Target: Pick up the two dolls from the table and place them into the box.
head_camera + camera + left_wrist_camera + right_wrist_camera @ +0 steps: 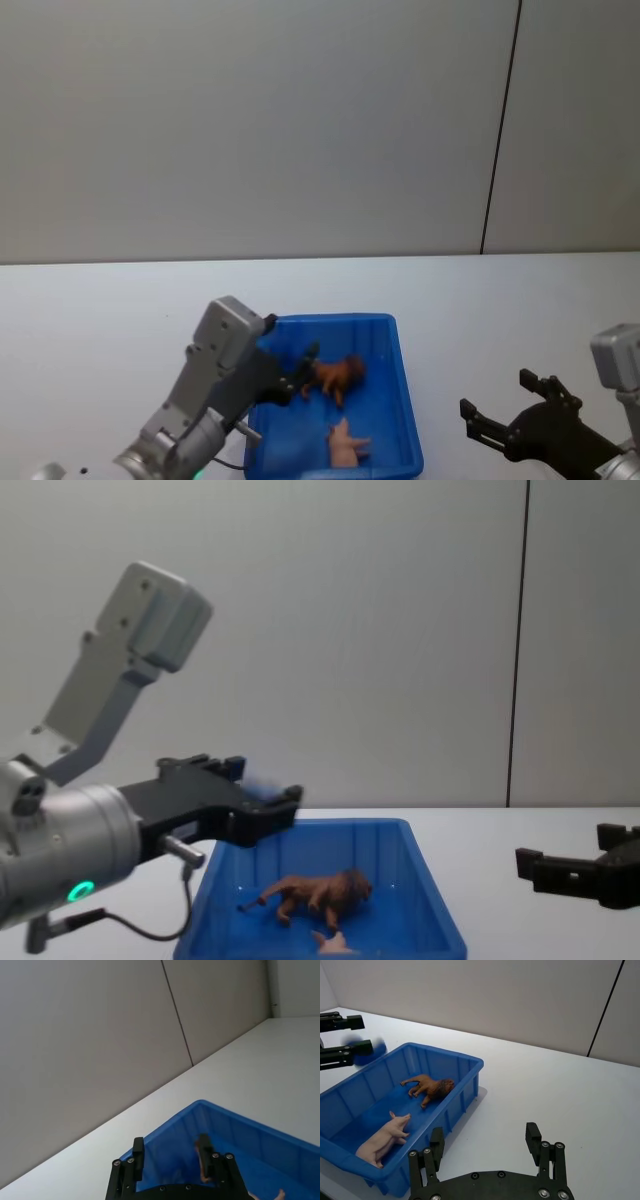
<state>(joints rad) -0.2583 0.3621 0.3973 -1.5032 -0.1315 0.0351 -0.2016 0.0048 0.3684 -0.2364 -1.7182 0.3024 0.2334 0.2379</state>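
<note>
Both dolls lie inside the box, with the left end effector hovering over its left wall.

The left end effector (300, 372) hangs with fingers spread and a blurred blue thing between them, above the box's left wall. The lion (340, 375) lies just beyond its fingertips toward the robot's right, on the box floor, its body running roughly across the box. The pig (346, 444) lies nearer the robot, close to the box's front right corner, apart from the lion. The blue box (404, 400) sits on the white tabletop (500, 320) between the arms. The right end effector (505, 415), also spread but empty, hovers over bare tabletop, well apart from the box. Judging by this, only withdrawal remains.
</note>
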